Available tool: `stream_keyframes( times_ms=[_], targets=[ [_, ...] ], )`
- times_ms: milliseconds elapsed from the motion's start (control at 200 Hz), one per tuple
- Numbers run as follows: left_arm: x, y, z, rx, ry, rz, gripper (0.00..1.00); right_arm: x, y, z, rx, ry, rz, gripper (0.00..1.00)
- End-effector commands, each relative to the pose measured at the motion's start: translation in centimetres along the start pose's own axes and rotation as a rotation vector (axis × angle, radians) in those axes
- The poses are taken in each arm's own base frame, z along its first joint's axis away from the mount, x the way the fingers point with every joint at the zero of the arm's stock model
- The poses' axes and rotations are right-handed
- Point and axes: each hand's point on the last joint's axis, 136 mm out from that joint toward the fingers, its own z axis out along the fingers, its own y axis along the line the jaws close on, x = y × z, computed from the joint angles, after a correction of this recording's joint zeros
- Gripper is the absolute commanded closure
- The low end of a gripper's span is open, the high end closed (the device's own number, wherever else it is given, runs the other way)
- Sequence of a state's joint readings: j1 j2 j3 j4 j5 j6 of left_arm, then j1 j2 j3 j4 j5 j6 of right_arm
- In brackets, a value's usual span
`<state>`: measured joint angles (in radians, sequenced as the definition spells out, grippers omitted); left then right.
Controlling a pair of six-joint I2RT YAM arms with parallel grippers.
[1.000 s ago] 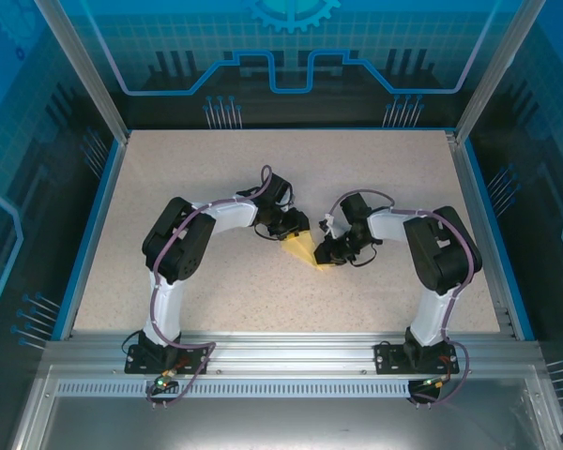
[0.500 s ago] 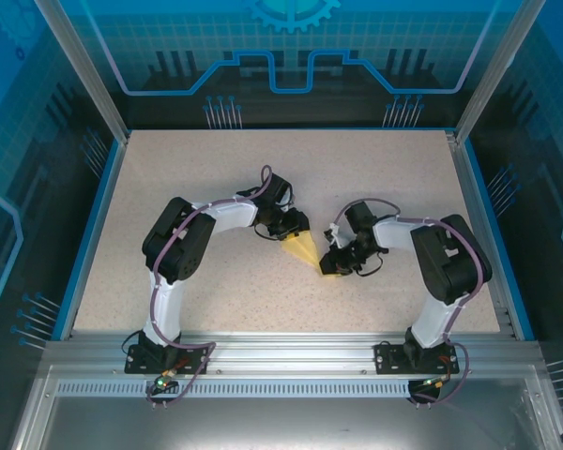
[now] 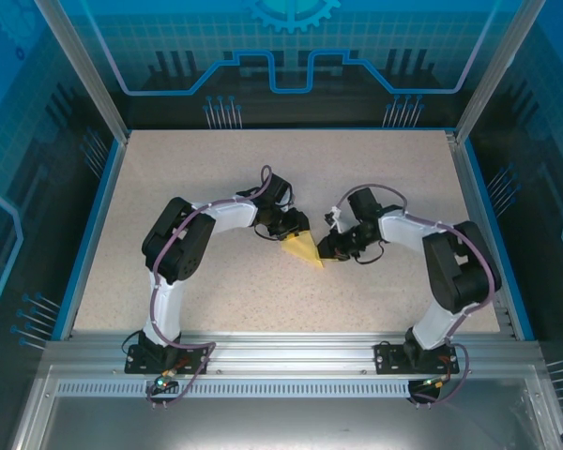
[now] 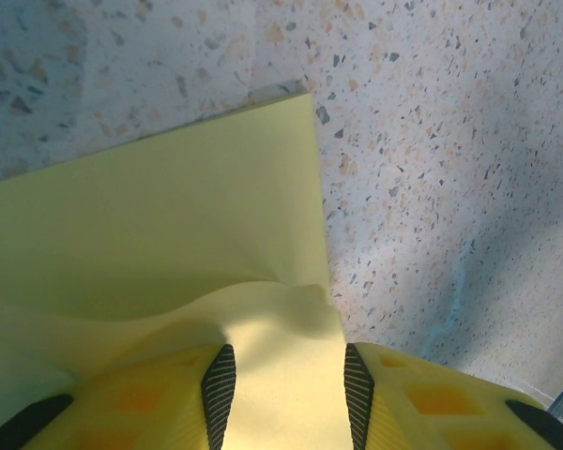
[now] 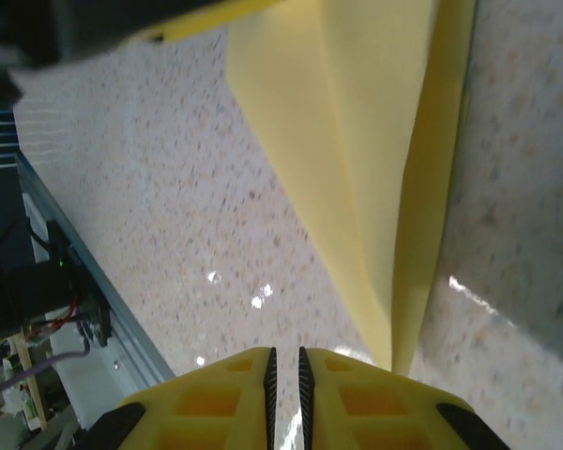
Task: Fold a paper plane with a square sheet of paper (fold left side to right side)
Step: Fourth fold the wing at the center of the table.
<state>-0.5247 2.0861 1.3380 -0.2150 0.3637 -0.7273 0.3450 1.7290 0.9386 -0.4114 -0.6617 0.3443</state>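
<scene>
Left gripper (image 4: 287, 375): at mid-table, tipped down over the wide far end of the paper (image 3: 304, 250). Its fingers (image 4: 219, 384) are spread, and yellow sheet fills the gap between them. A raised ripple in the sheet sits just ahead of the tips. Whether the tips press on the sheet cannot be told.

Right gripper (image 5: 284, 367): just right of the paper's near point, aimed left. Its fingers (image 5: 330, 389) are pressed almost together, and the thin slit between them pinches nothing.

Paper: pale yellow and folded to a narrow wedge with a crease along its length. The wide end lies far-left under the left gripper. The point lies near-right, just beside the right gripper's fingers.

Table (image 3: 216, 178): speckled beige with a blue rim; the paper lies near its middle, between the two grippers.
</scene>
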Motion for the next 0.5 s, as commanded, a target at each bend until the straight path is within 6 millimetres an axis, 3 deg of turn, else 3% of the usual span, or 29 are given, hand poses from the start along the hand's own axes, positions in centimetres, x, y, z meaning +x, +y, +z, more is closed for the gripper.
stream_keyframes(
  times_ms=[0,120,290,495],
  targets=[
    [1.8,4.3,0.6,-0.139,0.041,-0.064,0.58,-0.9,-0.9,1.6,0.022,0.008,0.035,0.84],
    [1.8,4.2,0.5,-0.139,0.041,-0.062,0.58,0.2,-2.7,3.0,0.061,0.063,0.076,0.84],
    [1.5,3.6,0.1,-0.126,0.031,-0.056,0.58,1.9,-5.5,3.5,0.171,0.106,0.138,0.86],
    [0.4,0.7,-2.4,-0.066,-0.021,-0.004,0.56,3.6,-7.9,3.6,0.268,0.143,0.190,0.89]
  ],
)
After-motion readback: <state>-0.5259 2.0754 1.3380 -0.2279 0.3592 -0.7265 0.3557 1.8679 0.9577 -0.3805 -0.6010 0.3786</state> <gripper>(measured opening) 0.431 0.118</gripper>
